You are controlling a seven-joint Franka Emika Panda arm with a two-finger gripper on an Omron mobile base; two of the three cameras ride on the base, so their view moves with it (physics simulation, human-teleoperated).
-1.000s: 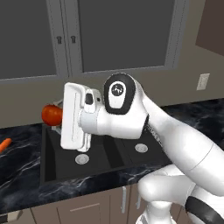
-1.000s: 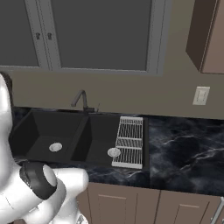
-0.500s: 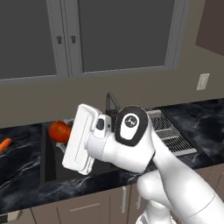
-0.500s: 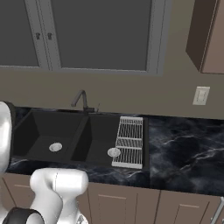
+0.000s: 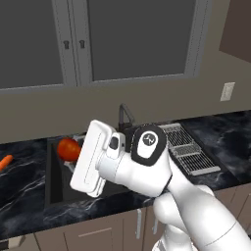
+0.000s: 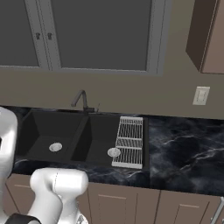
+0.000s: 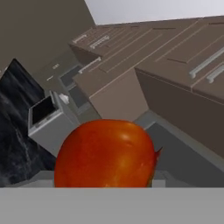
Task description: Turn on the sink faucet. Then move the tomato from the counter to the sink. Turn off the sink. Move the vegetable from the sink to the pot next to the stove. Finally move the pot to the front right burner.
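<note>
The gripper [image 5: 73, 156] clamps the round red-orange tomato [image 5: 68, 149] – the matte black double-basin sink [image 5: 56, 182] lies directly below, at 6 o'clock

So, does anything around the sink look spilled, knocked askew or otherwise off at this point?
Nothing stands out. The tomato is at the gripper, above the sink, intact. The faucet stands upright, the drying rack lies flat at the right basin's edge, and the carrot lies on the counter.
</note>
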